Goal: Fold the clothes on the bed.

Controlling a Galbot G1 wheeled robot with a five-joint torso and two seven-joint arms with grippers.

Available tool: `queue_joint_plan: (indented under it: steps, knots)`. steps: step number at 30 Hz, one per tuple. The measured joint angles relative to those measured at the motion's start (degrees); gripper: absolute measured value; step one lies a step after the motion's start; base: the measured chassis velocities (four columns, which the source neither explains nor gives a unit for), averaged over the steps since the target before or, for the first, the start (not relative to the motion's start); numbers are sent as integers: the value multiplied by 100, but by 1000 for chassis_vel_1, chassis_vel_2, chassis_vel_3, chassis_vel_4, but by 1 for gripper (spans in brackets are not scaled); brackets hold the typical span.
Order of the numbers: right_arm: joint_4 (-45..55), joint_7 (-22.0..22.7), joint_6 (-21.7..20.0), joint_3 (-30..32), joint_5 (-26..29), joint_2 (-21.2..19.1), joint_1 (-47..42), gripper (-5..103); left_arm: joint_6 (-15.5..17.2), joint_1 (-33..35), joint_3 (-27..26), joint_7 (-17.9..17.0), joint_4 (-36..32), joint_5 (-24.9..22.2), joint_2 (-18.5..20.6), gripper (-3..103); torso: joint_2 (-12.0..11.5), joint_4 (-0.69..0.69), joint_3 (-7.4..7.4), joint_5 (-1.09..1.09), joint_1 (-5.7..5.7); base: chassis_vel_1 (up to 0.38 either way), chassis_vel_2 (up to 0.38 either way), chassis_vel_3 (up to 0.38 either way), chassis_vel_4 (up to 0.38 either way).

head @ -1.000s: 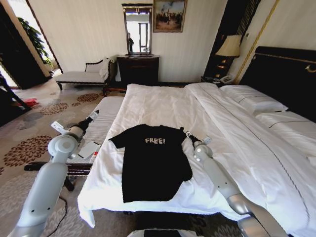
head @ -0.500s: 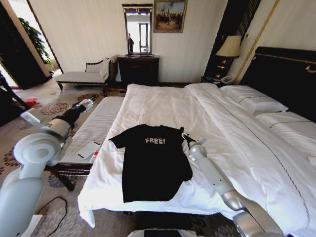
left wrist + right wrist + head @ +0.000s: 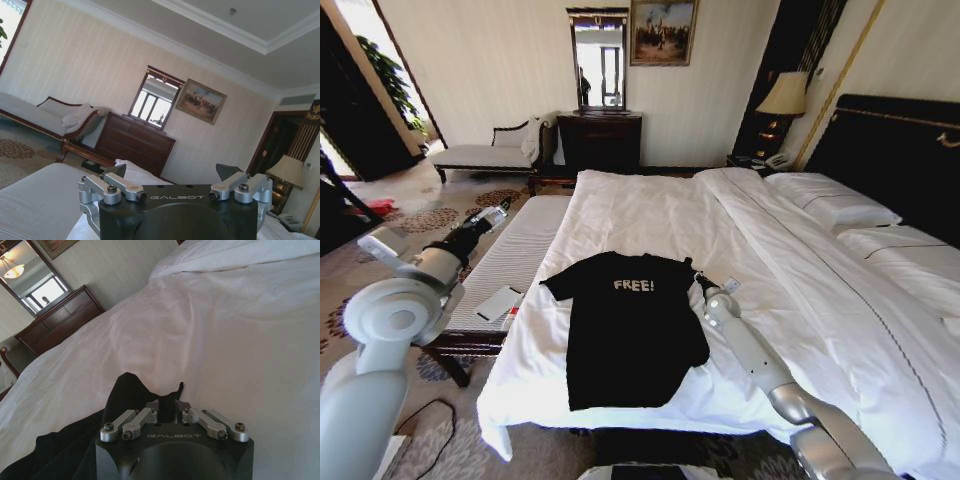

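My right gripper has its fingers pinched narrow on the T-shirt, at the sleeve edge farthest from the bench. The shirt lies flat, lettering up, on the bed near the foot edge. My left gripper stands wide open and empty, raised over the bench, well apart from the shirt.
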Motion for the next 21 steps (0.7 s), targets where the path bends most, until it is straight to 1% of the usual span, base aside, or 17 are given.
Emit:
queue_joint_plan:
  steps: [1,3,4,5,6,10,15,21]
  knots:
    - [0,0,0,0,0,0,0,20,0,0,0,0,0,0,0,100,0,0,0,0,0,0,0,0,0]
    - [-47,-14,0,-18,-119,60,22,10,16,36,-37,-13,14,11,13,100,0,2,0,0,0,0,0,0,0]
    - [-47,-14,0,-18,-119,60,22,10,16,36,-37,-13,14,11,13,100,0,2,0,0,0,0,0,0,0]
    - [-91,-16,0,-32,-186,84,31,4,19,53,-63,-16,16,11,19,100,0,3,0,0,0,0,0,0,0]
    - [-154,-16,0,-47,-258,105,43,2,21,72,-88,-16,20,10,26,100,0,2,0,0,0,0,0,0,0]
    - [-267,-22,6,-52,-416,132,56,0,22,101,-112,-16,42,12,14,100,0,1,0,0,0,0,0,0,0]
    - [-282,-92,52,-39,-471,110,50,0,22,110,-107,-16,69,33,-46,100,0,2,0,0,0,0,0,0,0]
    - [-184,-350,222,18,-392,53,2,0,22,81,-59,-21,121,69,-103,100,0,0,0,0,0,0,0,0,0]
